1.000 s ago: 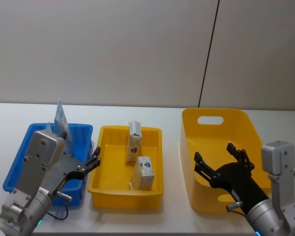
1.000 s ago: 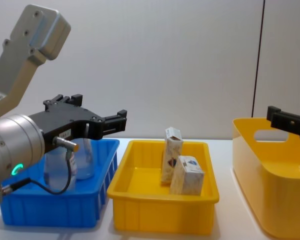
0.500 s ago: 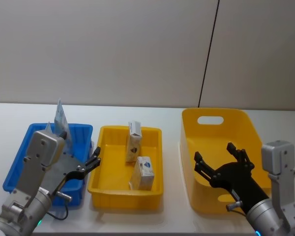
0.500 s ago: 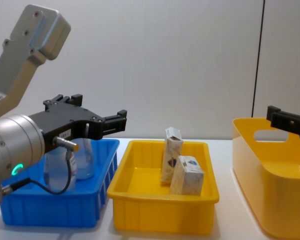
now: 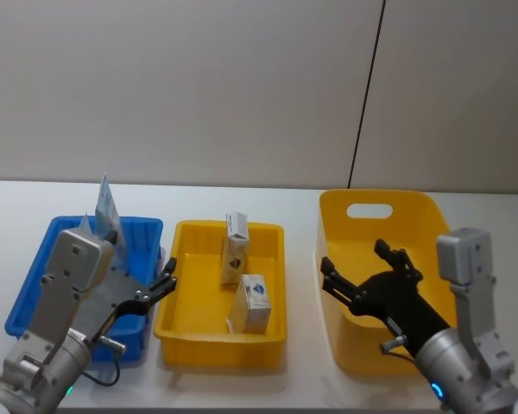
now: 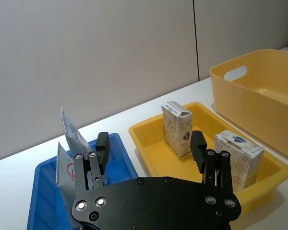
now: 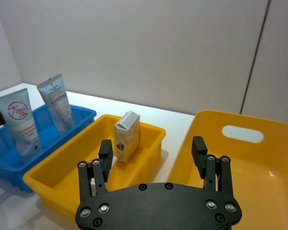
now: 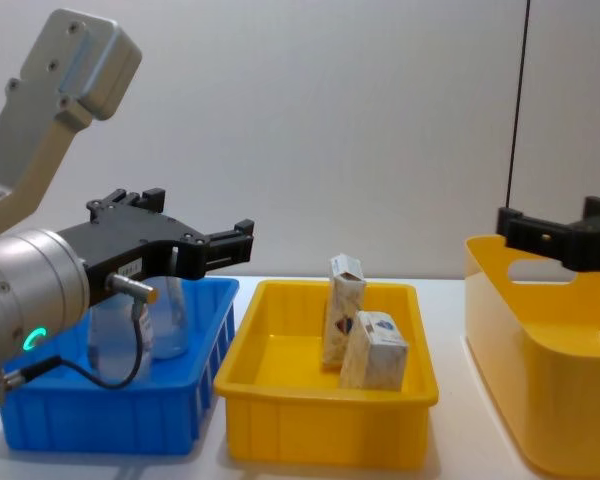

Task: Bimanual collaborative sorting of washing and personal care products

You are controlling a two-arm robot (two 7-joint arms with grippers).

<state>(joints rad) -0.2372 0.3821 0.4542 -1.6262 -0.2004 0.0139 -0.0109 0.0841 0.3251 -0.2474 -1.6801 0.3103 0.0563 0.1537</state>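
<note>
We see a white worktop (image 5: 268, 203) carrying three bins in a row. The biggest, a deep yellow bin with a handle slot (image 5: 414, 211), sits toward the worktop's right edge. A blue bin (image 5: 34, 276) sits toward the left edge, and a shallow yellow tray (image 5: 198, 293) lies between them, just beside the blue bin.

The left gripper (image 5: 166, 278) hangs over the blue bin's near right corner, its tips reaching toward the tray. Its black fingers are spread wide and hold nothing. The right gripper (image 5: 356, 259) hovers over the near left part of the deep yellow bin. It too is splayed wide and empty.

Both cream cartons stand upright in the tray. The tall carton (image 5: 235, 248) is in the far half, its top flap slightly raised. The squat carton (image 5: 255, 302) is nearer the tray's near right corner, with a small gap between the two as we see it from the left wrist.

Two translucent squeeze tubes stand in the blue bin. The one with a red ring emblem (image 7: 19, 120) is close beside the plainer tube (image 7: 57, 100), and both have their crimped ends up.
</note>
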